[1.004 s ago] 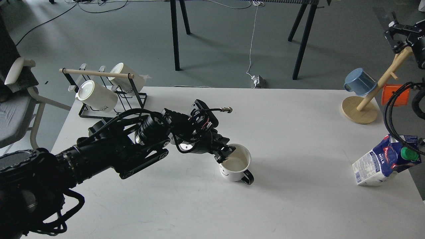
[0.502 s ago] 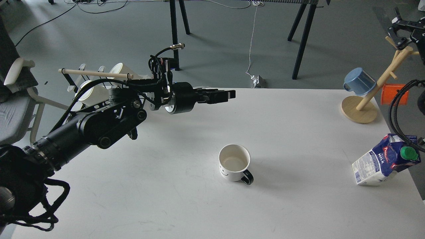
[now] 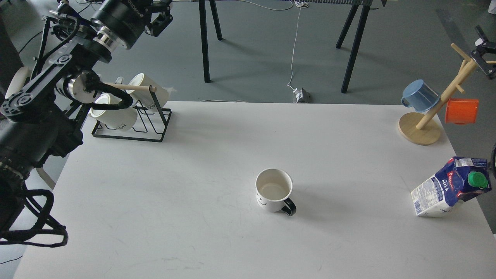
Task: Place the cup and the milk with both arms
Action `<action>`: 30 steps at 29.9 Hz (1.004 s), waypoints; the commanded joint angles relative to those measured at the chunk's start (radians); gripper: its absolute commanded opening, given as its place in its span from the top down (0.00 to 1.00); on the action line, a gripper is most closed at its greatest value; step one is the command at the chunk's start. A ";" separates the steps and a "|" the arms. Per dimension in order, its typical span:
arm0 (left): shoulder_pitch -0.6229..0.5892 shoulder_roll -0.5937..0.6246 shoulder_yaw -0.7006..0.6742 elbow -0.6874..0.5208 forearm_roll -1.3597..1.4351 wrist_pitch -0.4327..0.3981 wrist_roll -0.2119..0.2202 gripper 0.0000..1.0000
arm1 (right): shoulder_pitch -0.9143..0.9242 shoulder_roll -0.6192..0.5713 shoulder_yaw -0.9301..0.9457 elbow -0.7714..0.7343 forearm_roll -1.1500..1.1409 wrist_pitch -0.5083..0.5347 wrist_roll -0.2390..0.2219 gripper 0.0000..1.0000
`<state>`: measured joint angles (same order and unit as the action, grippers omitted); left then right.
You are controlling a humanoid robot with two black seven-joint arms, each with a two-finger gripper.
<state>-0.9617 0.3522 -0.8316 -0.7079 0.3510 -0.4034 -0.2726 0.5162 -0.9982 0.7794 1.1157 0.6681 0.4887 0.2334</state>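
Observation:
The cup (image 3: 273, 190), a white mug with a black handle and a small smiley face, stands upright near the middle of the white table (image 3: 193, 217), with nothing holding it. The milk (image 3: 449, 188), a blue and white carton with a green cap, stands at the table's right edge. My left gripper (image 3: 159, 17) is raised high at the top left, far from the cup; its fingers are too dark to tell apart. Only a small part of my right gripper (image 3: 485, 58) shows at the right edge, above the milk, beside the wooden mug tree.
A black wire rack (image 3: 155, 130) with two all-white mugs (image 3: 116, 116) stands at the back left corner. A wooden mug tree (image 3: 420, 130) at the back right holds a blue cup (image 3: 418, 95) and an orange cup (image 3: 461, 111). Black table legs stand on the floor behind.
My left gripper was at the cup's rim, let it go, and rose away to the upper left. The cup stayed put. My right gripper drew further off to the right.

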 commanded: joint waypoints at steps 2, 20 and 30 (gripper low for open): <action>-0.015 0.034 -0.003 0.111 -0.260 -0.025 0.071 0.00 | -0.152 -0.115 0.000 0.101 0.143 0.000 0.010 0.00; -0.002 0.117 0.000 0.117 -0.457 -0.054 0.110 0.00 | -0.761 -0.258 -0.005 0.193 0.249 0.000 0.122 0.00; -0.002 0.139 0.012 0.117 -0.452 -0.052 0.113 0.00 | -0.898 -0.171 -0.003 0.208 0.113 0.000 0.141 0.00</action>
<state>-0.9635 0.4898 -0.8220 -0.5904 -0.1036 -0.4584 -0.1599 -0.3793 -1.2143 0.7677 1.3147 0.8402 0.4887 0.3741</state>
